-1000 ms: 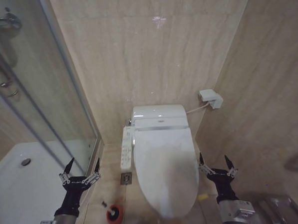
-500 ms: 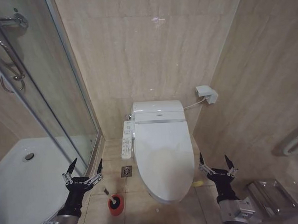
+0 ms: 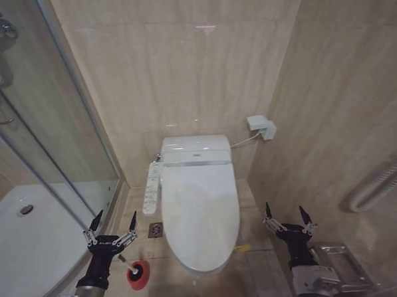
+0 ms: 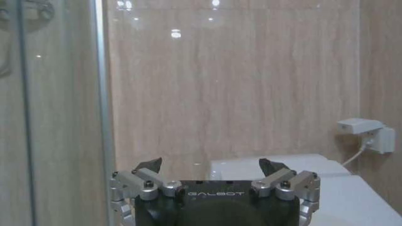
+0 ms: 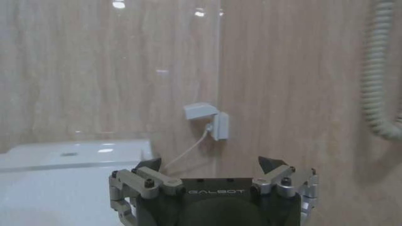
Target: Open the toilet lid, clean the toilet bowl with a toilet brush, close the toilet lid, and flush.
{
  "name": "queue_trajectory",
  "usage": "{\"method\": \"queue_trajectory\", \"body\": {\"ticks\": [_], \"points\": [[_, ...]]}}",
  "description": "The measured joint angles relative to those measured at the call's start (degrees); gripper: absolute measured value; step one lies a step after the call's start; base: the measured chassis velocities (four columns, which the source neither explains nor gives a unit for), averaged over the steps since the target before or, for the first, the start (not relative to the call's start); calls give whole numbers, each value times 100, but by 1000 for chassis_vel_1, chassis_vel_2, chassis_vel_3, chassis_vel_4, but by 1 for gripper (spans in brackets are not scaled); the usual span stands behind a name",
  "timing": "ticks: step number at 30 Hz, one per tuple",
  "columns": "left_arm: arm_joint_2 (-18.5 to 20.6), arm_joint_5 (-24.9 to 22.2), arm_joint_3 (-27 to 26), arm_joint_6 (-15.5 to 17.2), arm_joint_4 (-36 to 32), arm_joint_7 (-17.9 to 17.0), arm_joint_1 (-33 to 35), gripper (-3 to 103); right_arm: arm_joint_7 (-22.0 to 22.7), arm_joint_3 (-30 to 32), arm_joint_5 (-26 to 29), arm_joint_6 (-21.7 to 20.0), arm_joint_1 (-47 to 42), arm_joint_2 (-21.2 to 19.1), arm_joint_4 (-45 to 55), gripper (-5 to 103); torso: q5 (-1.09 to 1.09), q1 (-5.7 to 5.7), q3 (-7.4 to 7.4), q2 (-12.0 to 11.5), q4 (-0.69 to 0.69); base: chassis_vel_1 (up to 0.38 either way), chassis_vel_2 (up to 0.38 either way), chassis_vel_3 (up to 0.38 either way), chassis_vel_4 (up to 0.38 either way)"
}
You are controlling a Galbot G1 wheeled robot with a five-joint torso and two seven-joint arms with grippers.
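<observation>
The robot is backing slightly from the toilet; the toilet lid (image 3: pixel 200 211) is sitting closed, both the left claw (image 3: pixel 111 228) and right claw (image 3: pixel 286 218) hanging apart, the toilet brush (image 3: pixel 133 271) apparently untouched.

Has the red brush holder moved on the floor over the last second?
No. The toilet brush sits beside the floor drain, left of the toilet bowl, as before. The whole head view shifted, so the camera moved, not the brush.

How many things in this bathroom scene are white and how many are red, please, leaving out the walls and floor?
White: 4 – closed smooth plastic toilet lid, side control panel, wall socket box, shower tray
Red: 1 – small round toilet brush holder
Total: 5
</observation>
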Motion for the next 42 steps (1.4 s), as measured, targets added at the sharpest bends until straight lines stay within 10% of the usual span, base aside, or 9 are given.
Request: {"method": "queue_trajectory", "body": {"ticks": [42], "points": [[-39,42,116,-47,161,20,-67,100,0,-2,0,0,2,3,0,100,-2,5,1,-1,-1,144,-92,-145,95]]}}
